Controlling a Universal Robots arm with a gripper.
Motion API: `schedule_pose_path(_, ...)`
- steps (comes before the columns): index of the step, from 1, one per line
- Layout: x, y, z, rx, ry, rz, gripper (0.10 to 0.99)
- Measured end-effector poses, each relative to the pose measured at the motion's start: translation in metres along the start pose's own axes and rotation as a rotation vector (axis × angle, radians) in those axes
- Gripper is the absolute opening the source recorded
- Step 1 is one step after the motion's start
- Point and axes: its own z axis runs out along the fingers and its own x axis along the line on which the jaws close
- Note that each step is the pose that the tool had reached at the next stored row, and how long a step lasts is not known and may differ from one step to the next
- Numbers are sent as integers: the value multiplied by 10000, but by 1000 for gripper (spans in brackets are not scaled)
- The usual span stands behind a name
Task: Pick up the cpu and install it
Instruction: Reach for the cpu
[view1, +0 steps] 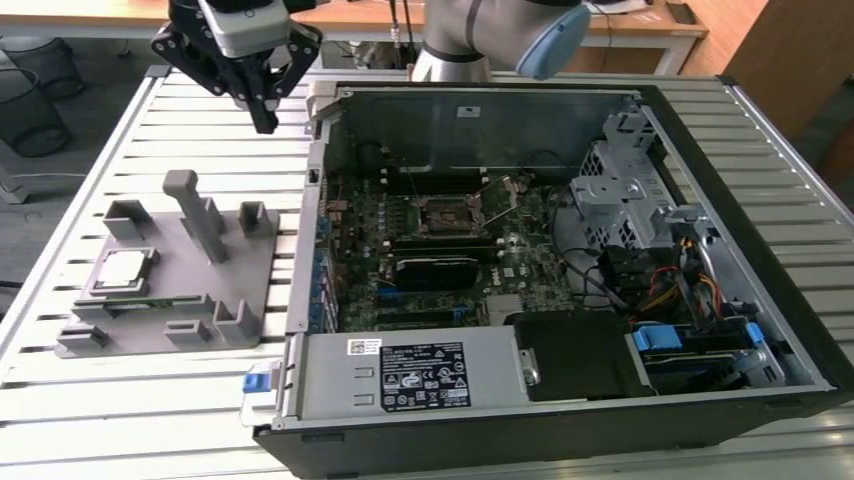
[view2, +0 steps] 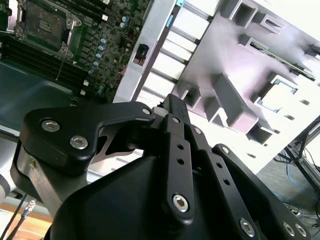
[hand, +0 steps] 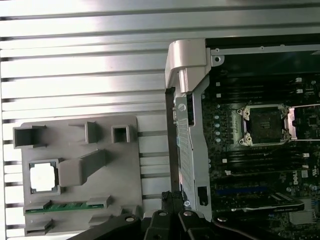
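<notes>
The tool hangs clenched and empty above the tabletop, beside the open computer case. The cpu lies flat in the grey fixture, well apart from the tool, toward the exterior view's lower left.

Exterior view: fixed off-arm, high, angled down across the table. Mid-range, it takes in the whole open computer case, the grey fixture at the exterior view's left, and the pincer at the far end. First wrist view: looks straight down from well above, pincer links just in frame. Second wrist view: close behind the pincer, sighting obliquely along it to the table. All three share the grey fixture, the case's side wall and the CPU socket.
</notes>
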Motion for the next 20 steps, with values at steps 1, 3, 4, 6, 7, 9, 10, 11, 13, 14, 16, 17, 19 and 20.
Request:
schedule_pose_path(1,15,-1,1,0,2,0,106)
schedule_pose_path(3,45,-3,2,0,4,1,106)
schedule_pose_path(4,60,-5,3,1,6,2,106)
schedule_pose_path(6,90,-7,5,0,8,1,106)
schedule_pose_path(7,109,-9,5,1,10,2,106)
schedule_pose_path(9,148,-12,6,1,12,1,106)
schedule_pose_path(10,167,-13,7,1,13,1,106)
schedule_pose_path(11,185,-14,8,1,14,1,106)
schedule_pose_path(13,221,-17,10,1,20,1,106)
schedule_pose_path(14,238,-19,11,2,25,2,106)
schedule_pose_path(16,267,-21,13,2,39,2,106)
schedule_pose_path(17,279,-22,14,4,49,3,106)
schedule_pose_path(19,302,-24,17,5,69,4,106)
schedule_pose_path(20,313,-25,18,6,79,4,106)
